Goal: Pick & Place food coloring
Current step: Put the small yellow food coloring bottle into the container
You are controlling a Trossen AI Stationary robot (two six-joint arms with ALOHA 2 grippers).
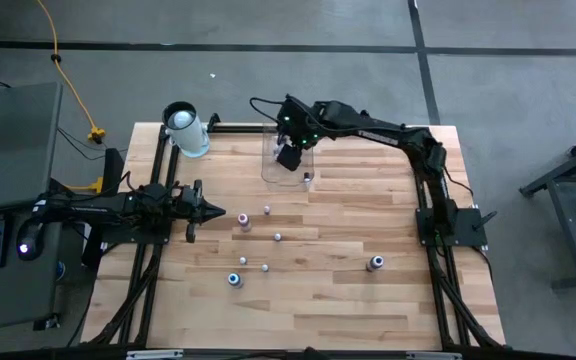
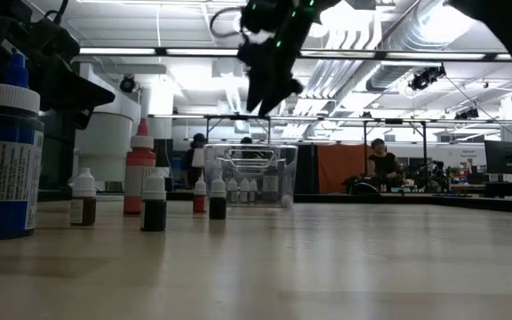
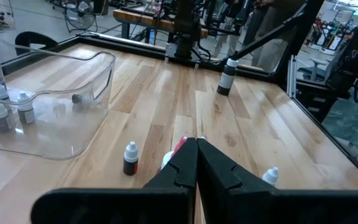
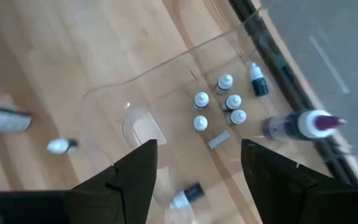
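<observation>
While the right gripper (image 1: 289, 157) hangs with jaws spread wide and empty above the clear bin (image 1: 268, 170), food coloring bottles (image 4: 217, 106) stand clustered directly beneath it inside that bin; others remain scattered on the table (image 1: 348, 300) ahead of the left gripper (image 1: 211, 212), whose fingers are pressed together on nothing. Judged by size, each bottle is light, rigid and easily toppled, best pinched across the body below the cap. Only the right wrist view reveals both bottles (image 4: 187, 196) lying on their sides in the bin; the low and left wrist views show the standing bottles' (image 2: 154, 203) differing heights
</observation>
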